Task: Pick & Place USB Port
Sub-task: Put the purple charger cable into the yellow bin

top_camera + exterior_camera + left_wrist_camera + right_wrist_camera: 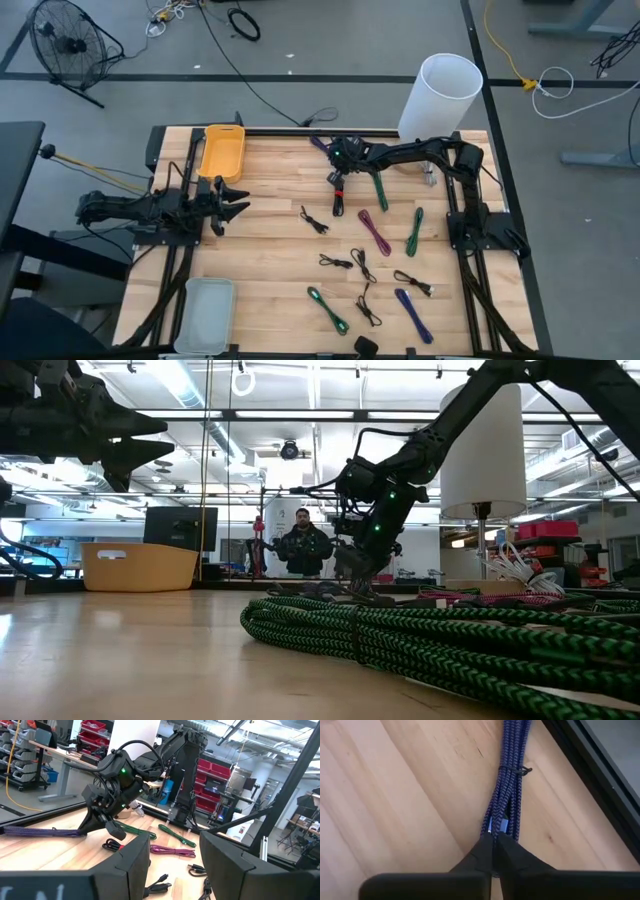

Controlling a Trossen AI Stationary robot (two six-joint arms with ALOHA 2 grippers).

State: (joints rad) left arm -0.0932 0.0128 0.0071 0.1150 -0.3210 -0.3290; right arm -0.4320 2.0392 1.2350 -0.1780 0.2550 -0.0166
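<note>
The right hand (493,851) is down at the bench's (270,215) twelve o'clock edge, fingers pinched together on the end of the purple cable (507,795) lying there. The left hand (232,200) hangs open at nine o'clock, near the yellow bin (222,152).

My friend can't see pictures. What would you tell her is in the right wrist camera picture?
The right gripper has its jaws pressed together at the end of a bundled blue-purple braided cable. The cable lies on a light wooden table, near the table's dark edge rail, and a thin black tie binds its strands.
</note>
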